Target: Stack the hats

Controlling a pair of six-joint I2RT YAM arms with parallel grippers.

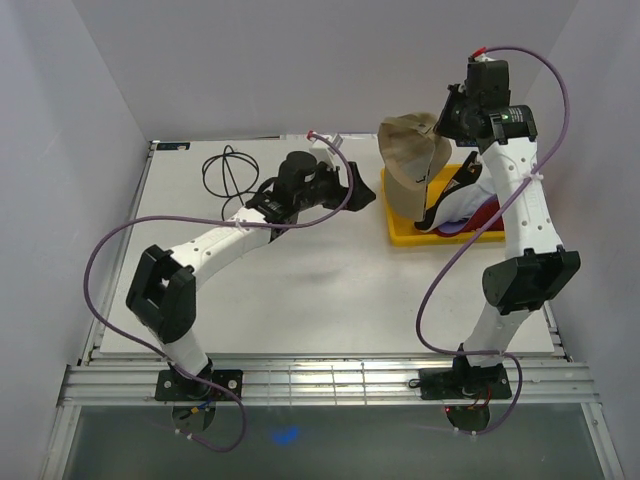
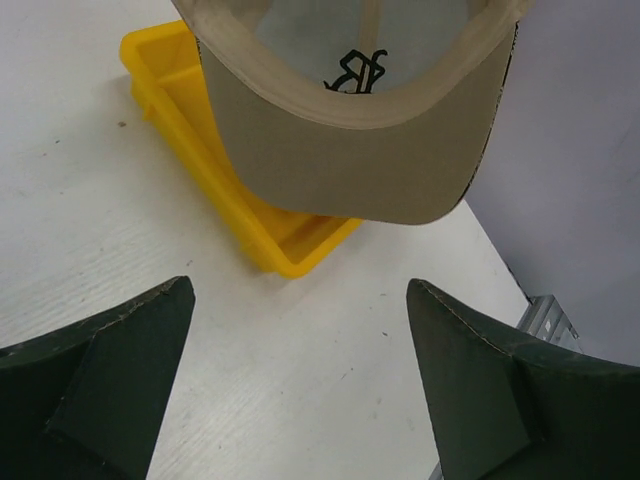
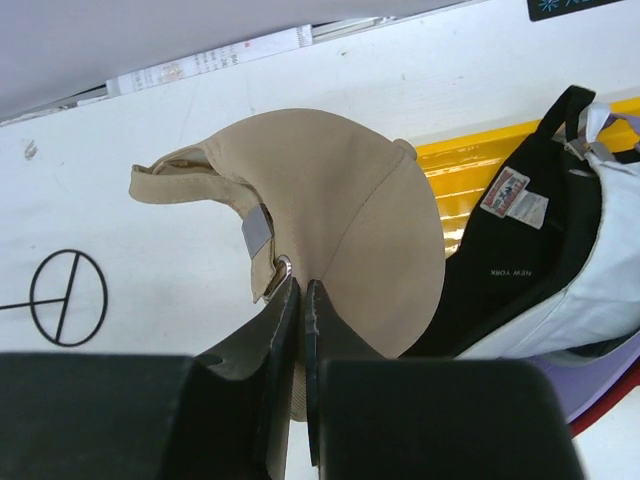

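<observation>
From above, the right gripper (image 1: 447, 118) holds the tan cap (image 1: 412, 160) in the air over the yellow tray (image 1: 400, 238), where the other caps (image 1: 462, 205) lie nested. The left gripper (image 1: 350, 185) sits just beside the tray.

Its wrist view shows the jaws wide apart and empty, with the tan brim hanging ahead.

The right wrist view shows the fingers pinched tight on the back strap by the buckle. The cap looks light and floppy, so the stiffer brim seems a surer hold.
</observation>
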